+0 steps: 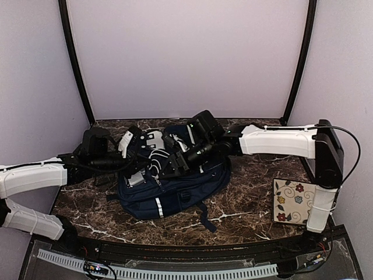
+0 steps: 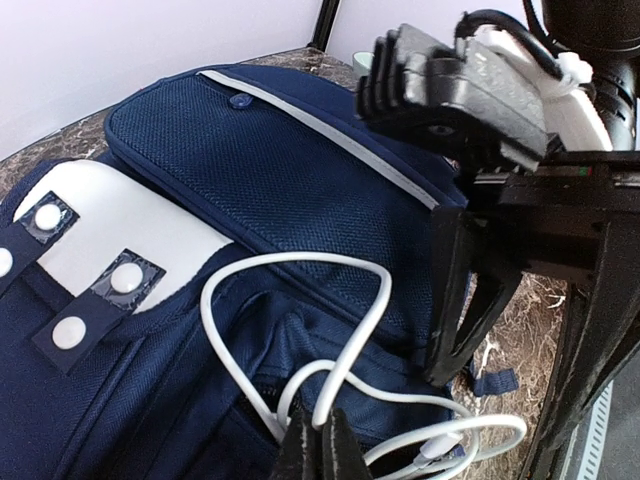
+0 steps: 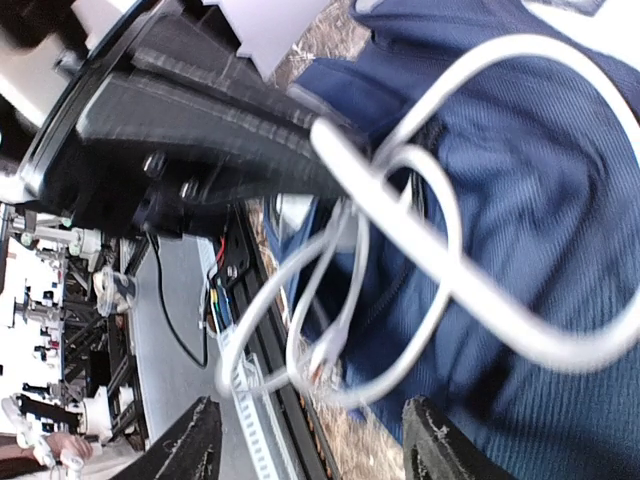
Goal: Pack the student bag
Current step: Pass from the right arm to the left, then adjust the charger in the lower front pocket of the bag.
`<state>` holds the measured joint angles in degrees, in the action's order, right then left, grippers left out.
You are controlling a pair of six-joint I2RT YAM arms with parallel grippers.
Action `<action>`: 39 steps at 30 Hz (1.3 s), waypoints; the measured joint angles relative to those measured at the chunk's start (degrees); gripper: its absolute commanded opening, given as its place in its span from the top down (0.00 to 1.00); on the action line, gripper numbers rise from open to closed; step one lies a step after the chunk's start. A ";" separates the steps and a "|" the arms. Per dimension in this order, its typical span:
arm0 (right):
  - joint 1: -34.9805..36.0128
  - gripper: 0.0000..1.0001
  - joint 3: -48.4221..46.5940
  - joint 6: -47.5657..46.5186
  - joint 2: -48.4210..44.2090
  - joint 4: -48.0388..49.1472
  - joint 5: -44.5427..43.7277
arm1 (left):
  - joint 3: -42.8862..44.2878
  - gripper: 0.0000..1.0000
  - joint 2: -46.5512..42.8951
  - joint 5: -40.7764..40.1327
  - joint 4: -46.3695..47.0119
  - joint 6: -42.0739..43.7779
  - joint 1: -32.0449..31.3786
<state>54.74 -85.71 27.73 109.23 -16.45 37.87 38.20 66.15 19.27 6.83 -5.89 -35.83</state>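
**Left claw clamped on cable, right claw released**

Flowered card (image 1: 293, 201) lay on the counter (image 1: 250, 217) by the right arm's base, well apart from everything else. Student bag (image 1: 175, 192) lay flat mid-counter, one dark strap trailing toward the near edge. Both claws were over the bag's upper half. Left claw (image 2: 318, 448) was clenched, tips pressed together on a white cable (image 2: 300, 262) that looped loose above the bag's front. Right claw (image 3: 315, 445) was released, fingers spread, cable loops hanging just beyond them. Pale patch (image 2: 120, 215) with snap tabs sat beside the cable.
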 measured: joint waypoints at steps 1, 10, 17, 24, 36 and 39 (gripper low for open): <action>-0.22 0.37 0.46 -0.59 -0.98 -1.38 -0.02 | 0.00 1.00 0.00 -0.02 -0.22 0.17 0.00; -4.83 0.34 -0.26 -3.37 -3.87 -8.07 -1.11 | 0.00 1.00 -0.26 0.09 -1.73 1.57 0.00; -6.99 0.35 -4.26 1.38 0.52 -1.84 -2.86 | 0.00 1.00 -0.28 0.42 -2.29 2.40 0.00; -6.32 0.87 -6.88 4.42 6.03 2.38 0.94 | 0.00 1.00 -0.28 0.42 -2.99 2.99 0.00; -0.79 1.00 -6.21 5.64 6.08 4.55 5.07 | 0.39 1.00 -0.20 0.35 -4.33 4.20 -0.17; 0.35 1.00 -5.42 5.62 6.27 4.20 4.00 | 1.07 0.94 -0.20 0.22 -5.68 4.37 -0.42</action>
<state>55.09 -91.13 33.34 115.50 -12.25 41.87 39.27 65.95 19.49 1.15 -1.52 -36.25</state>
